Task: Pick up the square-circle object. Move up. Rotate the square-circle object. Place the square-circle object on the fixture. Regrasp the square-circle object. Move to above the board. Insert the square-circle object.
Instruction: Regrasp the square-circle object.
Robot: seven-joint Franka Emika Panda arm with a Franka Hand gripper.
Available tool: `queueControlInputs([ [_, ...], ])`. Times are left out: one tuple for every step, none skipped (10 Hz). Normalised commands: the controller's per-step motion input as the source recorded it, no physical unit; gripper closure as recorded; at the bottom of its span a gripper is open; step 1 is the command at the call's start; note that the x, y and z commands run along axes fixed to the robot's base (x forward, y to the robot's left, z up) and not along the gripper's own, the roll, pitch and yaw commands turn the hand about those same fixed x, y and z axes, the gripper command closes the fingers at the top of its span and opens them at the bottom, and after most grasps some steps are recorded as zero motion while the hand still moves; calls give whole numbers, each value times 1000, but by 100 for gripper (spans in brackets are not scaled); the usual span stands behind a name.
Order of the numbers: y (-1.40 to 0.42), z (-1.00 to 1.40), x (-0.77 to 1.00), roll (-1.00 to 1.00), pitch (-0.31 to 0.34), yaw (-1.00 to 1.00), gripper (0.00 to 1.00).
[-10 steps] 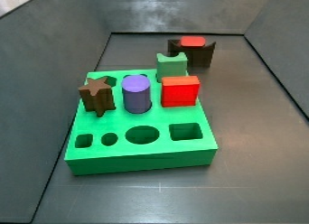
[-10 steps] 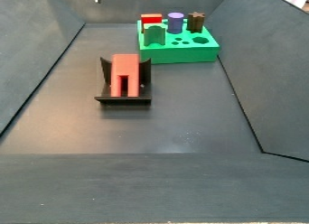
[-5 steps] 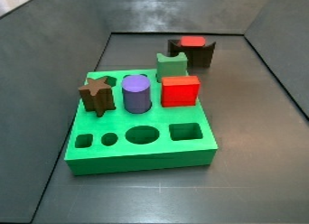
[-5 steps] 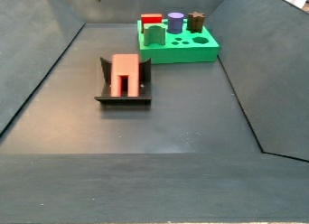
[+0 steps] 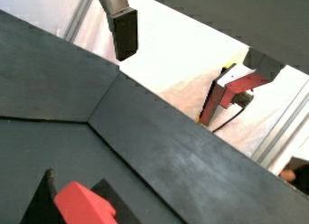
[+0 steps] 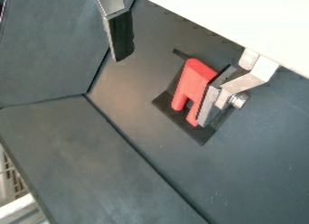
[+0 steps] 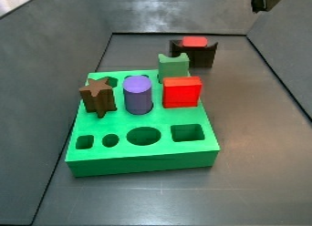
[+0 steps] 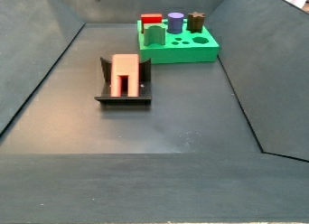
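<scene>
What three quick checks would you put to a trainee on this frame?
1. True or false: the pincer is holding the square-circle object.
2. The square-circle object lies on: A) the board; B) the fixture; C) the bare floor.
3. How many empty holes show in the board's top in a side view?

Key: 1. False: the pincer is open and empty, above the fixture. 2. B. 3. Four.

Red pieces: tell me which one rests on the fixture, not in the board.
The square-circle object lies in the dark fixture; the red cube stands in the green board. The gripper hangs open, high above.
</scene>
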Motion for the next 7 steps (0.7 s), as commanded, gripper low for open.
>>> queueControlInputs([
  [-32, -7, 94, 235, 77, 217, 0],
  [-38, -13, 85, 166, 19, 205, 0],
  [72, -1000, 37, 163, -83, 250, 0],
  [72, -1000, 41, 159, -98, 211, 0],
  [66, -1000, 51, 145, -129, 159, 0],
  [59, -1000, 61, 109, -149, 95, 0],
  [59, -1000, 65, 94, -152, 68, 0],
])
